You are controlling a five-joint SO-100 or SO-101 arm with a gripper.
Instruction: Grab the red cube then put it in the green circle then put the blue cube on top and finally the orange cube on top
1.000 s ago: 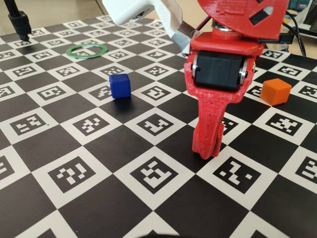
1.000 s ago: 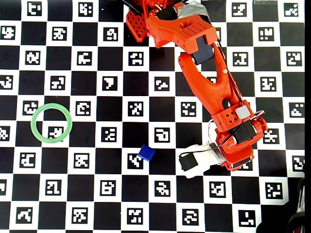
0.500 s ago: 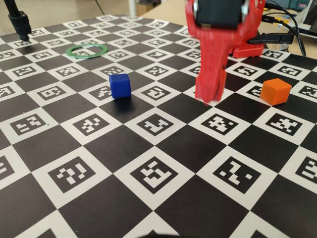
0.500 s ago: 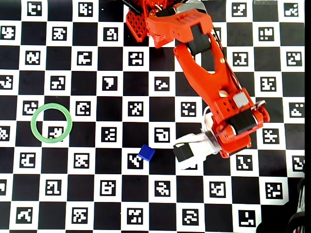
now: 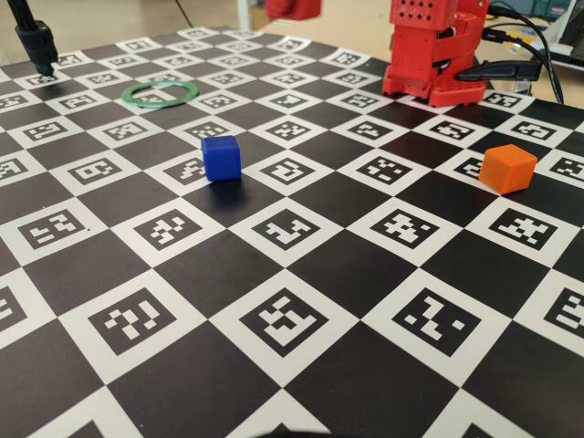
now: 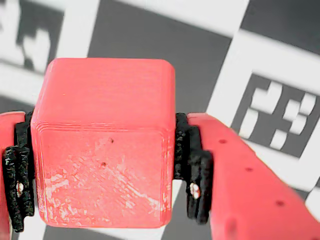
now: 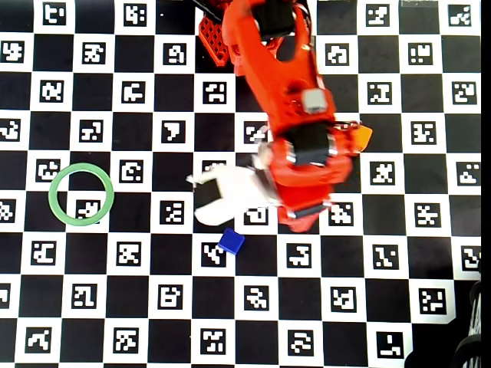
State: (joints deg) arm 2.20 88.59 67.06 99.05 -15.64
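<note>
The red cube (image 6: 102,145) fills the wrist view, clamped on both sides by the black pads (image 6: 195,175) of my gripper (image 6: 105,175), which is shut on it above the board. In the overhead view the arm (image 7: 295,115) and white camera housing (image 7: 226,195) hide the jaws and the red cube. The blue cube (image 5: 222,157) (image 7: 231,241) rests on the board just below the housing. The orange cube (image 5: 507,168) sits at the right in the fixed view; only a corner of it (image 7: 360,136) peeks from behind the arm overhead. The green circle (image 5: 127,93) (image 7: 51,195) lies flat at the left, with nothing inside it.
The black-and-white marker board (image 5: 274,319) covers the table. The red arm base (image 5: 429,55) stands at the back right, with cables (image 5: 534,59) beside it. A black stand (image 5: 36,41) is at the back left corner.
The arm has lifted mostly out of the fixed view. Overhead, it has swung left from the right side to the board's middle, above the blue cube.
</note>
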